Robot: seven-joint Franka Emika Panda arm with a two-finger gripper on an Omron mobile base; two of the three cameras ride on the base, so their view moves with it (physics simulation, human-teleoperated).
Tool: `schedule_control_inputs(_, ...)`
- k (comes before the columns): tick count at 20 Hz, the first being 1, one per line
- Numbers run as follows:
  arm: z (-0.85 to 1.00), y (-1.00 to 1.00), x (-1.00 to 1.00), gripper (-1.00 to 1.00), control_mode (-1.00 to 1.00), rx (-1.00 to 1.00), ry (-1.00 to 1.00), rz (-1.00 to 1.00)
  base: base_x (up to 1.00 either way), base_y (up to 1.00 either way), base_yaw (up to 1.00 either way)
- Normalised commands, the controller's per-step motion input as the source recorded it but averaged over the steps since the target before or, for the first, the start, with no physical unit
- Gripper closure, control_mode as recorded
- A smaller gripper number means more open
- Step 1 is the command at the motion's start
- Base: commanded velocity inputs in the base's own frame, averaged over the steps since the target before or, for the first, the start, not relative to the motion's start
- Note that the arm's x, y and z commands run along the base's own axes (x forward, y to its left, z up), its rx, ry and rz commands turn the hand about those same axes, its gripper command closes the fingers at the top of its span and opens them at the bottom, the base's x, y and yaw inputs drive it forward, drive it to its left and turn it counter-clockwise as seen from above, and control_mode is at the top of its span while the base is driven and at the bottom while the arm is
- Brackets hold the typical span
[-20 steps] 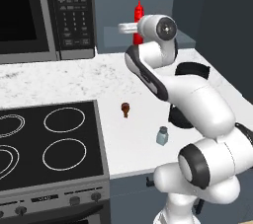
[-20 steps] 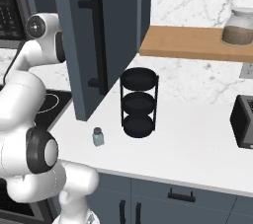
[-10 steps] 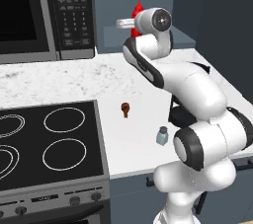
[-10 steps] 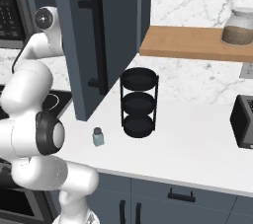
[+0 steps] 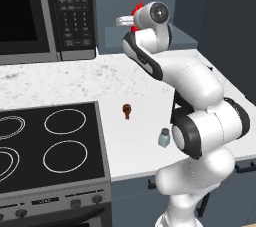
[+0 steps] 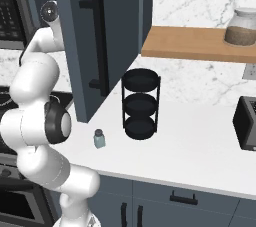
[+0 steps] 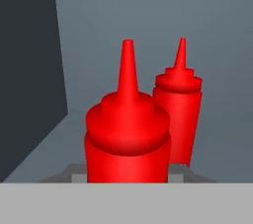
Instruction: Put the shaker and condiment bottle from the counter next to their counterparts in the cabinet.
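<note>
My gripper point(image 7: 127, 174) is shut on a red condiment bottle point(image 7: 127, 134), held upright inside the dark blue-grey cabinet point(image 7: 148, 16). Just behind it to the right stands its counterpart, a matching red bottle point(image 7: 179, 109), a small gap apart. In the left base view the bottle's red tip point(image 5: 136, 9) peeks out behind my wrist at the cabinet shelf point(image 5: 189, 38). The small grey-capped shaker point(image 5: 164, 138) point(image 6: 99, 139) stands on the white counter point(image 5: 60, 86) near its front edge, beside my base.
A tiny brown knobbed piece point(image 5: 127, 111) sits on the counter left of the shaker. The black stovetop point(image 5: 45, 141) and microwave point(image 5: 45, 11) lie to the left. The open cabinet door point(image 6: 100, 41) hangs beside a black three-tier rack point(image 6: 141, 103).
My arm has stretched up and back toward the cabinet, carrying the red bottle a little left and deeper onto the shelf. The shaker has stayed put.
</note>
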Motion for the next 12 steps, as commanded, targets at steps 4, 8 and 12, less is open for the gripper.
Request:
schedule_control_inputs(4, -0.54, 0.04, 0.04, -1.0, -1.0, 0.0, 0.0, 0.0, 0.0, 0.0, 0.0)
schedule_control_inputs(8, -0.13, 0.0, -0.21, -1.0, -1.0, 0.02, 0.04, 0.04, 0.0, 0.0, 0.0)
schedule_control_inputs(12, 0.0, -0.01, -0.52, -1.0, -1.0, 0.12, 0.13, 0.05, 0.0, 0.0, 0.0)
